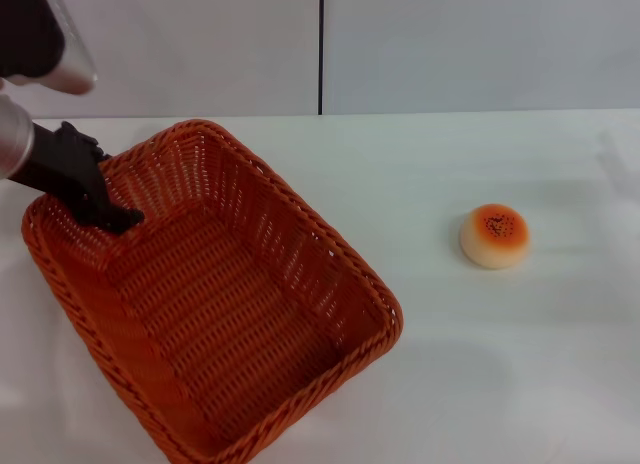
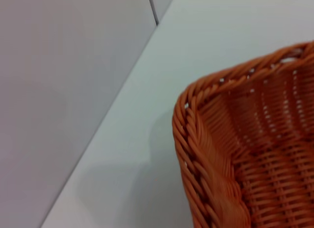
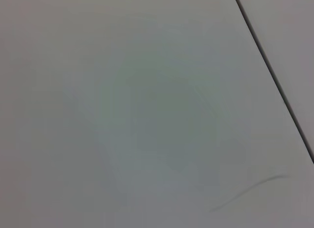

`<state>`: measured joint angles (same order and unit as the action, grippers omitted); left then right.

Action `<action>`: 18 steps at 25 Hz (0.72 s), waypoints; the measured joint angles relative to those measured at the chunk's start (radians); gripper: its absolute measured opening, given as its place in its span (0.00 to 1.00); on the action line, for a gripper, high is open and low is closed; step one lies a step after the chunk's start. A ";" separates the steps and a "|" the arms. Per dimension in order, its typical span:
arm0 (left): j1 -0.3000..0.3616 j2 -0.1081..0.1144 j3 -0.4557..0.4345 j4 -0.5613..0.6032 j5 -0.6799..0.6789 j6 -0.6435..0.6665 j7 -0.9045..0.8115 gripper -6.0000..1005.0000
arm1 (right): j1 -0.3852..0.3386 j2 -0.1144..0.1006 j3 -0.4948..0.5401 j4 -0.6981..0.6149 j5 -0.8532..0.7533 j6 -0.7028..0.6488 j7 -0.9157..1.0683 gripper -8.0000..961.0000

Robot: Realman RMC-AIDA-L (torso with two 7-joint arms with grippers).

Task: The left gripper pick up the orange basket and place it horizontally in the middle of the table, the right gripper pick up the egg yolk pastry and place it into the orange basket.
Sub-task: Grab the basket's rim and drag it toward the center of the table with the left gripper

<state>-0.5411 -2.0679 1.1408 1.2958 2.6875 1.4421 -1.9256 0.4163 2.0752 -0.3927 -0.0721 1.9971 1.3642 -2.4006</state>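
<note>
The orange basket (image 1: 230,304) lies at an angle on the left half of the white table (image 1: 480,364), one corner pointing to the back. My left gripper (image 1: 112,212) reaches in from the left and is open at the basket's back-left rim, with one dark finger (image 1: 125,220) inside the wall. The left wrist view shows a corner of the orange basket (image 2: 245,159) close up, resting on the table (image 2: 147,139). The egg yolk pastry (image 1: 494,235) sits alone on the table to the right of the basket. My right gripper is out of view; its wrist view shows only the pale wall and its dark seam.
A pale wall with a dark vertical seam (image 1: 321,49) runs behind the table. White tabletop stretches between the basket and the pastry.
</note>
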 joint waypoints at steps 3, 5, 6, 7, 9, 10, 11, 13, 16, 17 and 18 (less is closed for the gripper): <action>-0.011 0.000 0.023 -0.014 0.023 -0.008 -0.013 0.72 | -0.004 0.000 0.000 0.000 0.000 -0.001 0.000 0.72; -0.014 0.000 0.025 -0.016 0.025 -0.006 -0.016 0.72 | -0.005 0.000 0.000 0.000 0.000 -0.001 0.000 0.72; -0.017 0.000 0.026 -0.016 0.028 -0.004 -0.020 0.72 | -0.005 0.000 0.000 0.000 0.000 -0.001 0.000 0.72; -0.019 0.000 0.027 -0.016 0.030 -0.004 -0.022 0.72 | -0.006 0.000 0.000 0.000 0.000 -0.002 0.000 0.72; -0.021 -0.001 0.029 -0.016 0.033 -0.003 -0.024 0.72 | -0.006 0.000 0.000 0.000 0.000 -0.003 -0.001 0.72; -0.021 -0.001 0.034 -0.015 0.034 -0.005 -0.028 0.72 | -0.007 0.000 0.000 0.000 0.000 -0.005 -0.001 0.72; -0.021 -0.001 0.039 -0.014 0.035 -0.007 -0.032 0.72 | -0.007 0.000 0.000 0.000 0.000 -0.007 -0.001 0.72; -0.020 -0.001 0.059 -0.013 0.039 -0.018 -0.046 0.72 | -0.008 0.000 0.001 0.000 0.000 -0.010 -0.001 0.72; -0.019 -0.002 0.087 -0.019 0.065 -0.036 -0.065 0.66 | -0.008 0.000 0.002 -0.001 0.000 -0.010 -0.001 0.72; -0.020 -0.002 0.092 -0.022 0.075 -0.040 -0.068 0.63 | -0.009 -0.001 0.002 -0.001 0.000 -0.010 -0.001 0.72; -0.021 -0.003 0.106 -0.027 0.091 -0.048 -0.074 0.60 | -0.009 -0.001 0.002 -0.001 0.000 -0.010 -0.001 0.72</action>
<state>-0.5623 -2.0708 1.2464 1.2687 2.7788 1.3944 -1.9994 0.4069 2.0741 -0.3911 -0.0731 1.9971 1.3544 -2.4019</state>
